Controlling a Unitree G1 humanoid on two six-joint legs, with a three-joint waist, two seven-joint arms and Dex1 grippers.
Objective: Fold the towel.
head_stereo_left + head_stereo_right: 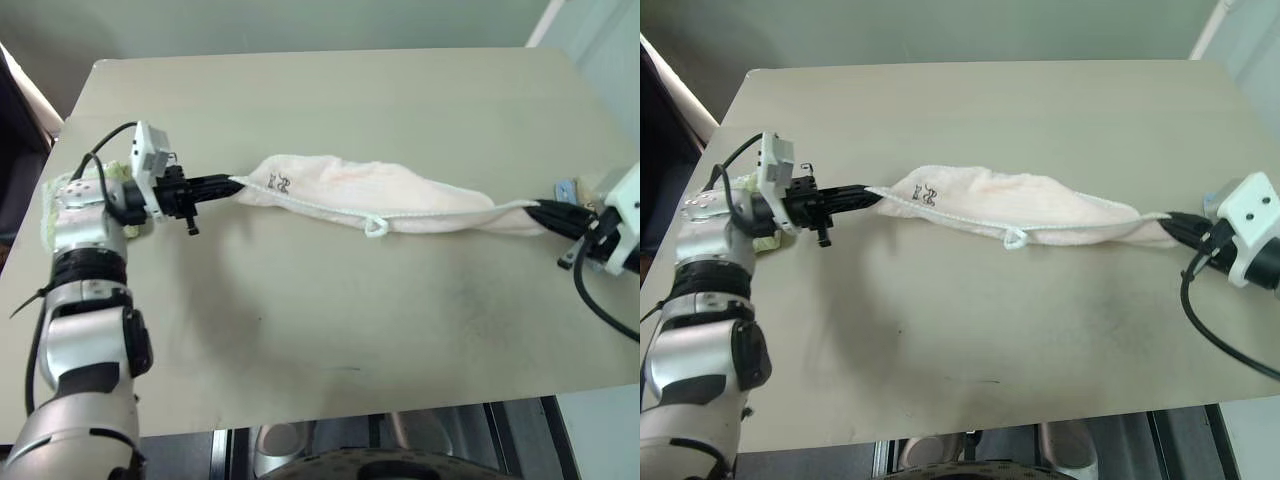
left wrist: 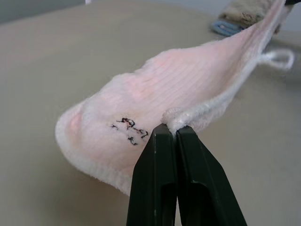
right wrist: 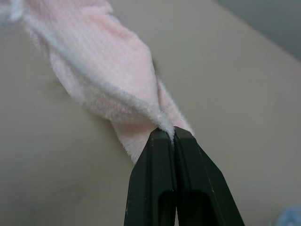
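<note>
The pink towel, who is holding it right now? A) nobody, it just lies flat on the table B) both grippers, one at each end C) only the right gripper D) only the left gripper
B: the left gripper is shut on one end of the towel and the right gripper is shut on the other, so it stretches between them.

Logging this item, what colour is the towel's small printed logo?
Dark, near black, on the pale pink towel; clearest in the left wrist view.
</note>
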